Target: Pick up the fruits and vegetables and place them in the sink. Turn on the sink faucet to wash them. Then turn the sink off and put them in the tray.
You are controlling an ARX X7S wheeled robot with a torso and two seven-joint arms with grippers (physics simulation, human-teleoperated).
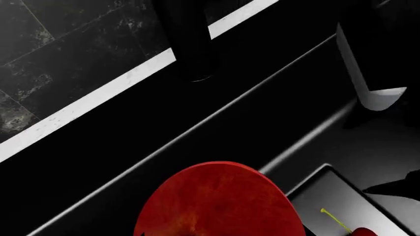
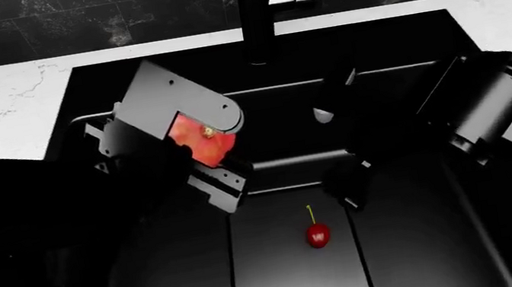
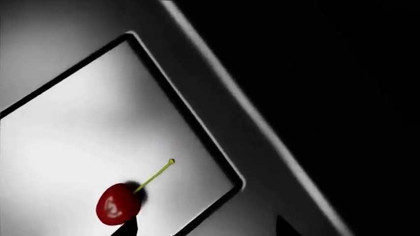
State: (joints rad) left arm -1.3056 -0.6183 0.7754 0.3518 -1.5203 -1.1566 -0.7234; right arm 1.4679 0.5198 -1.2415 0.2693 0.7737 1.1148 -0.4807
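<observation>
The left gripper, left of centre, is clamping the red fruit above the sink; next, keeping it there. The right gripper's state I cannot tell.

The left gripper's body covers most of the round red fruit in the head view, and its fingers can be seen there. In the left wrist view the picture's edge cuts off the fruit's underside and most of the cherry. The right gripper is black against the black sink, its fingers too dark to make out. The faucet runs past the head view's top edge.
</observation>
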